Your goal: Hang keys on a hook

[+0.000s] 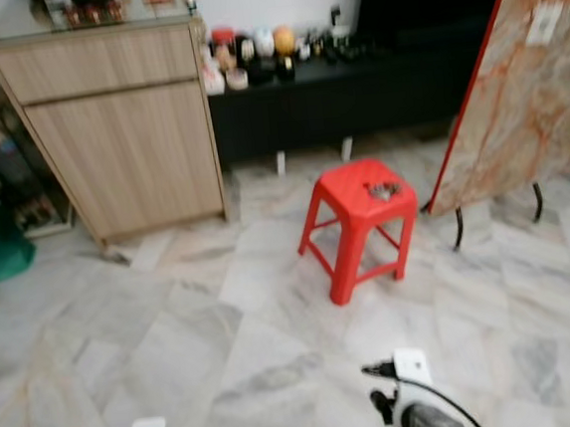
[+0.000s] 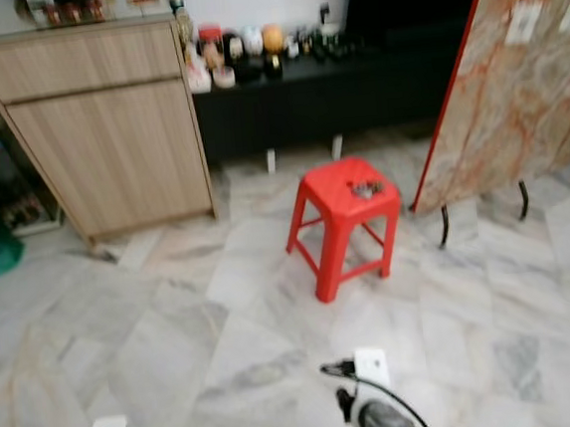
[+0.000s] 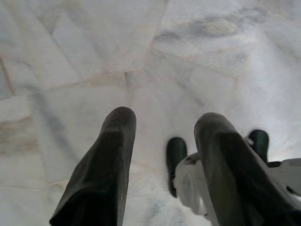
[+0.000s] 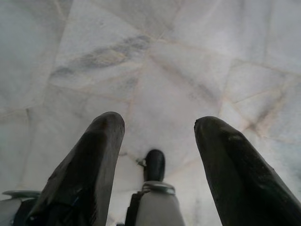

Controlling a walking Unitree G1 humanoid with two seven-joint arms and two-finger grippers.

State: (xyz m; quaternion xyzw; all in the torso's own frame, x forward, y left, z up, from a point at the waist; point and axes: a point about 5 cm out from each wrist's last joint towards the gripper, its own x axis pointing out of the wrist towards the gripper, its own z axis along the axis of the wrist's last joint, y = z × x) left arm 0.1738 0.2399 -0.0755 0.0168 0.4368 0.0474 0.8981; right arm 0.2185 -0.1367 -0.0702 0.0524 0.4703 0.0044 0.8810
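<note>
A bunch of keys (image 1: 383,190) lies on the seat of a red plastic stool (image 1: 358,222) standing on the marble floor ahead of me, slightly right of centre. My left gripper (image 3: 162,127) hangs low and open over bare floor, nothing between its black fingers. My right gripper (image 4: 160,127) also hangs open above the floor tiles. The wrists of both arms (image 1: 417,412) show at the bottom edge of the eye views, well short of the stool. I see white hooks on the marble-patterned panel at the right.
A light wooden cabinet (image 1: 118,128) stands at the back left. A low black shelf (image 1: 334,89) with small ornaments runs along the far wall. A marble-patterned panel (image 1: 524,93) on thin legs leans at the right, close to the stool.
</note>
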